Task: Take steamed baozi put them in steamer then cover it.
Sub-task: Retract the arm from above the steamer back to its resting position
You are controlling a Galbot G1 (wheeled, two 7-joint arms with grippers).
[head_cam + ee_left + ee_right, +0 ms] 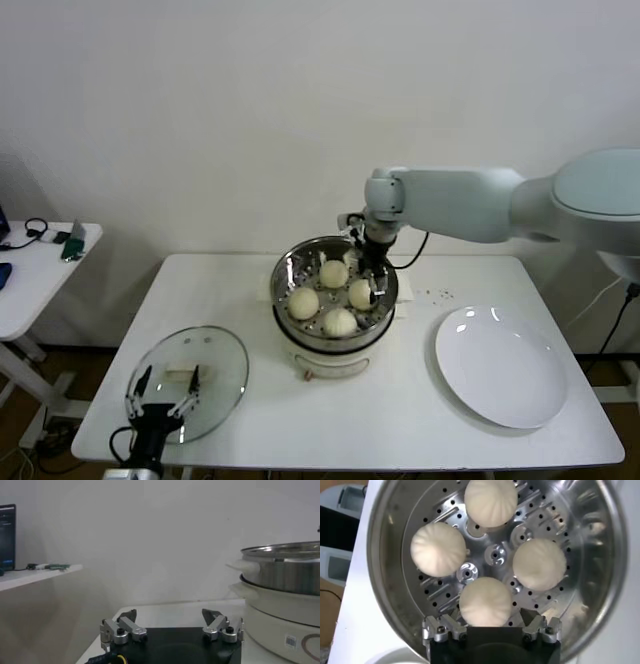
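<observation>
Several cream-white steamed baozi point(333, 273) lie in the shiny steamer point(283, 275) on its cream pot base, mid-table. My right gripper point(372, 270) hangs open just over the basket's right side. In the right wrist view its fingers stand apart on either side of the nearest baozi point(485, 597), and the right gripper point(489, 616) grips nothing. The cover point(215, 360), a clear glass lid with a cream handle, lies flat at the front left. My left gripper point(167, 383) is open at the lid's near edge, and in the left wrist view the left gripper point(169, 615) holds nothing.
A flat white plate point(500, 365) lies on the right of the white table point(400, 420). A small side table point(40, 265) with cables stands off to the left. The steamer point(285, 575) rises beside the left gripper.
</observation>
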